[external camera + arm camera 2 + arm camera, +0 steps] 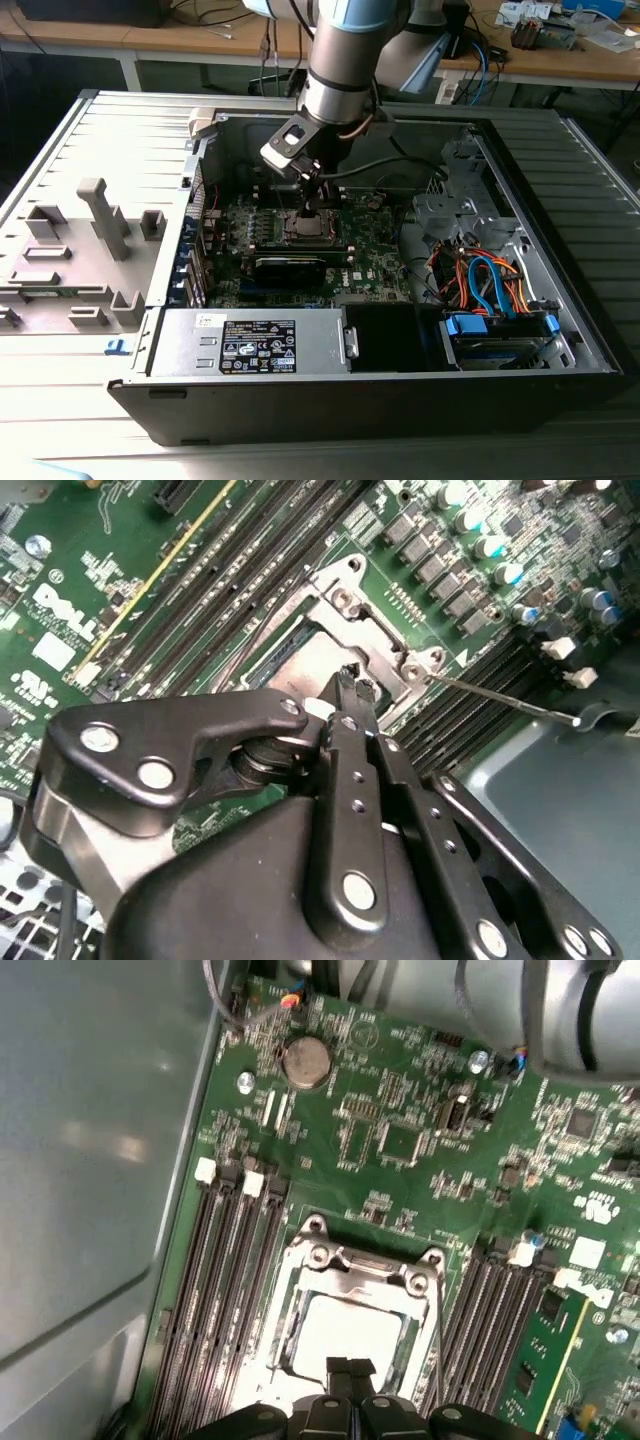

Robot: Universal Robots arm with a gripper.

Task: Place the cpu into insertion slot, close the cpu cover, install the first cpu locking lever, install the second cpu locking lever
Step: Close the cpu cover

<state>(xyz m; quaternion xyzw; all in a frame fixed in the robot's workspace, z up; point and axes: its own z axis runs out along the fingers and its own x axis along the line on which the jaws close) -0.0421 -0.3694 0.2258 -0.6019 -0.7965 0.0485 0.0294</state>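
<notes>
Motherboard (400, 1110); closed end effector (350, 1367) over cpu (345, 1332)

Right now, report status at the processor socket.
Gripper shut, low over the chip. Chip seated, cover down around it. One lever wire sticks out, unlatched.

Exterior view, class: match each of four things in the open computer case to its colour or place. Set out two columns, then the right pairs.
Column one:
1. gripper
2. power supply box
3. cable bundle
4. circuit board

Column two:
A. blue and orange
B. green
C. right above the chip socket
D. silvery, with a label

Pairs: 1-C, 2-D, 3-A, 4-B
</notes>
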